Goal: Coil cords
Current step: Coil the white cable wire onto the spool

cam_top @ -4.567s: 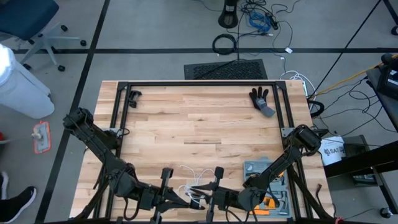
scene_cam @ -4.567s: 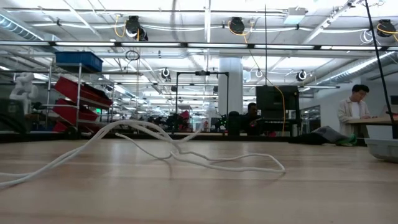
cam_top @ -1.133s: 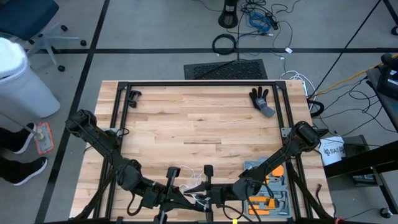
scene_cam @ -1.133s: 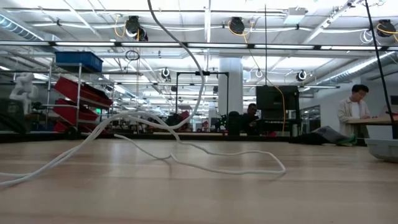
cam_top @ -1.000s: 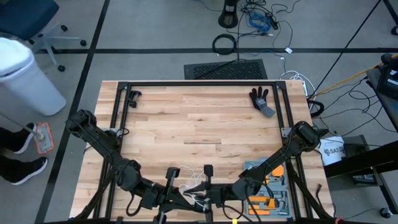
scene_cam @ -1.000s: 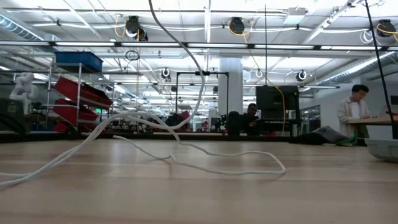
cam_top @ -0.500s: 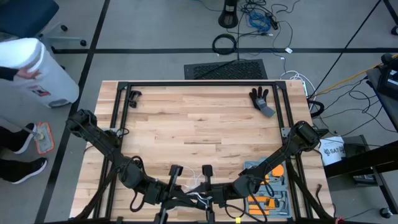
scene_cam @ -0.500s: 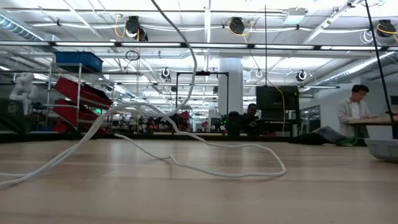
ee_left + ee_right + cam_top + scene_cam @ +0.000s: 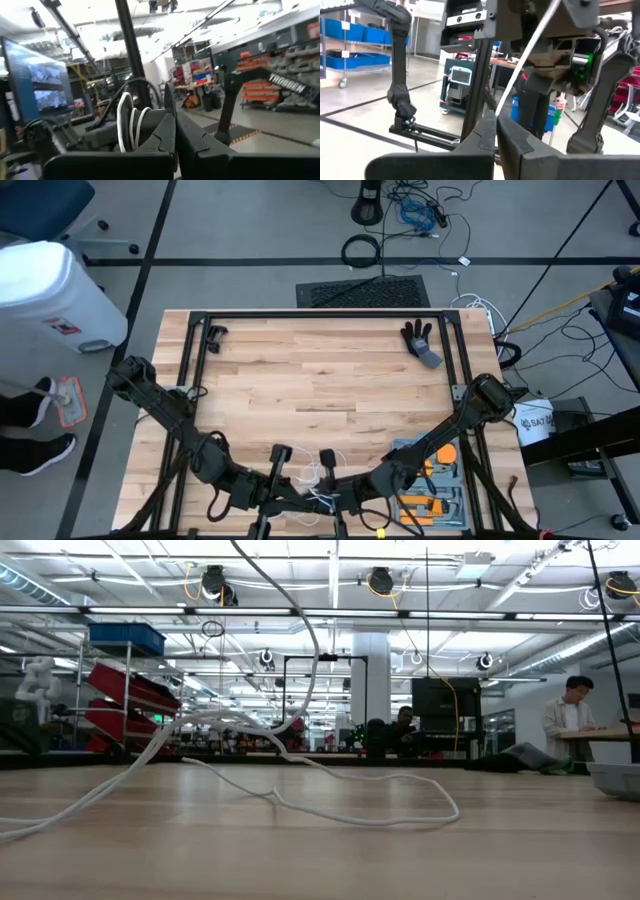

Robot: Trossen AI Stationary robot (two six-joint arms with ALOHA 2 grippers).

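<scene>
Lying in loose loops near table (image 9: pixel 320 370) front edge, one strand rising: white cord (image 9: pixel 300 795), looking light, limp, slippery. Pinching cord: left gripper (image 9: pixel 172 131), right gripper (image 9: pixel 496 121), both clamped. Gripping strand, not loops.

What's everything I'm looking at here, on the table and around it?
white cord: one, thin, white; lies in loose loops at the near table edge, with one strand rising up out of the low view.
black glove: one, black and grey; far right corner of the table.
small black item: one, black; far left corner, too small to tell what it is.
tool tray: one, grey with orange tools; near right edge.
wooden table: one, pale wood with a black frame.
white bin: one; on the floor to the left.
black cable ring: one; on the floor beyond the table.
left gripper: fingers shut, white cord beside them.
right gripper: fingers shut, a white strand running up from them.
</scene>
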